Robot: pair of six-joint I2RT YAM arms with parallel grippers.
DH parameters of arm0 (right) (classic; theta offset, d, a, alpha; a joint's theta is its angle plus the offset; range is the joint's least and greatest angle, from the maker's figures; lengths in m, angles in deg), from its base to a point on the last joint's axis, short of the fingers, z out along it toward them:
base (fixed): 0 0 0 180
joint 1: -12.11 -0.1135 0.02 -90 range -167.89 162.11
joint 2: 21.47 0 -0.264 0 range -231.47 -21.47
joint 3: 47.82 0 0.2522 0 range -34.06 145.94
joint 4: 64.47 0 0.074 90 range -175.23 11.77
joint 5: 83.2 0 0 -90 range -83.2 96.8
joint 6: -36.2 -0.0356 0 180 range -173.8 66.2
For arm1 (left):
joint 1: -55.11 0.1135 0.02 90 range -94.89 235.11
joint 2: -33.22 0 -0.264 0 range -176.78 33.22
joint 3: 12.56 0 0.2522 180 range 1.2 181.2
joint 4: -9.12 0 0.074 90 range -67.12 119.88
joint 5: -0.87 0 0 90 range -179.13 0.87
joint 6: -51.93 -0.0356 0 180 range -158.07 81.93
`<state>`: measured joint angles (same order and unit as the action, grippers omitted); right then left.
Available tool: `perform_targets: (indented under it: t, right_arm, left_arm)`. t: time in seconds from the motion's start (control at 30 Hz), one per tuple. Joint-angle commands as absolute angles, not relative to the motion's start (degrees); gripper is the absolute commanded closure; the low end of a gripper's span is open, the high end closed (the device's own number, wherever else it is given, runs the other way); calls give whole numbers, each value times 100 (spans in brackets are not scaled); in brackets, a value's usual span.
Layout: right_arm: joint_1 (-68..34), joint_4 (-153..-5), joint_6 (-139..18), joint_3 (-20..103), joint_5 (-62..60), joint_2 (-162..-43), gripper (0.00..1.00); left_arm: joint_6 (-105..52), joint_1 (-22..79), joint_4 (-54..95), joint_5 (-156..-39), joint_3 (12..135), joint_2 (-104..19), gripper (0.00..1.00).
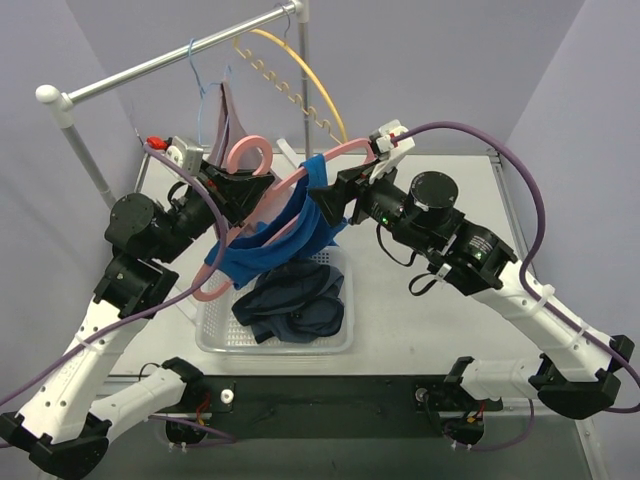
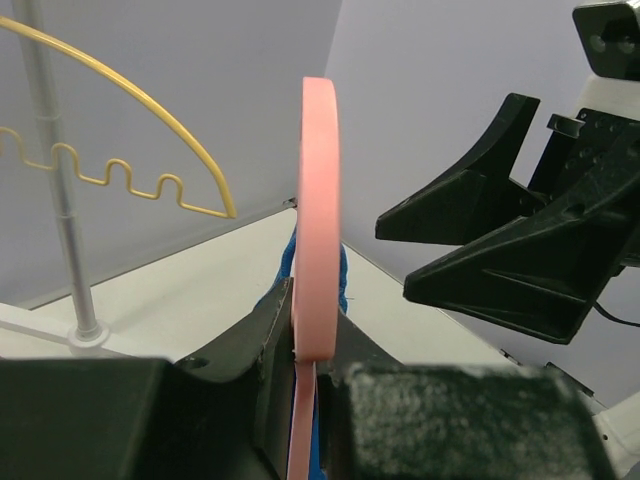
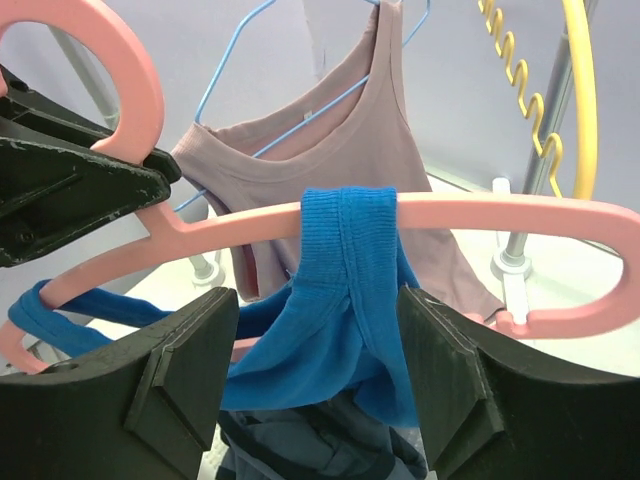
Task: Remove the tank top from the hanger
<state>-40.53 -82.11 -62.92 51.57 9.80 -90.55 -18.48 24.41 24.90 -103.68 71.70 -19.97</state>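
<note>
Desk: Black fingers [image 2: 235,360] fill the foreground of the left wrist shot. Gripping what?

Photographer: That is the left gripper [image 2: 305,400], clamped tight on the pink hanger [image 2: 320,200] just below its hook. The hanger is seen edge-on there, and only a sliver of the blue tank top [image 2: 285,280] shows behind it.

Desk: And the right wrist shot?

Photographer: It shows the right gripper [image 3: 320,320] spread wide, gripping nothing. One blue strap, draped over the hanger's arm, hangs between its two fingers. Beyond that is a mauve tank top [image 3: 330,160] on a blue wire hanger [image 3: 233,62], which the left wrist camera misses, with a yellow hanger [image 3: 578,100] to the side.

Desk: What does the overhead add?

Photographer: It alone shows the whole picture. The blue garment hangs on the pink hanger between the two arms, drooping over a white basket [image 1: 215,335] of dark clothes [image 1: 295,305] on the table [image 1: 420,330]. Farthest back runs the rail [image 1: 180,58] that carries the other hangers.
</note>
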Motion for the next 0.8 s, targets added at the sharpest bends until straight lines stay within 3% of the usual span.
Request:
perform_targets:
  t: [0.0, 0.3, 0.4, 0.5, 0.53, 0.6, 0.77]
  right_arm:
    - [-4062, -7946, -6180, 5279, 1101, -9214, 36]
    - [-4062, -7692, -6057, 5094, 1392, -9398, 38]
    - [-4053, -7630, -5978, 5128, 1576, -9486, 43]
    - [-4027, -7612, -5942, 5146, 1787, -9548, 62]
    - [-4018, -7595, -5934, 5138, 1796, -9539, 77]
    - [-4001, -7568, -5951, 5120, 1866, -9521, 98]
    - [-3869, -7436, -6109, 4997, 2042, -9346, 100]
  left_arm:
    - [-1619, 2443, 1709, -10530, 7081, -1829, 100]
    - [-1751, 2443, 1857, -10723, 7134, -1732, 100]
    - [-1786, 2443, 1866, -10715, 7090, -1688, 100]
    - [-1830, 2443, 1901, -10723, 7002, -1618, 100]
    - [-1847, 2443, 1910, -10723, 6976, -1566, 100]
    - [-1900, 2443, 1902, -10680, 6809, -1486, 100]
    - [-2207, 2443, 2226, -10285, 6510, -1179, 100]
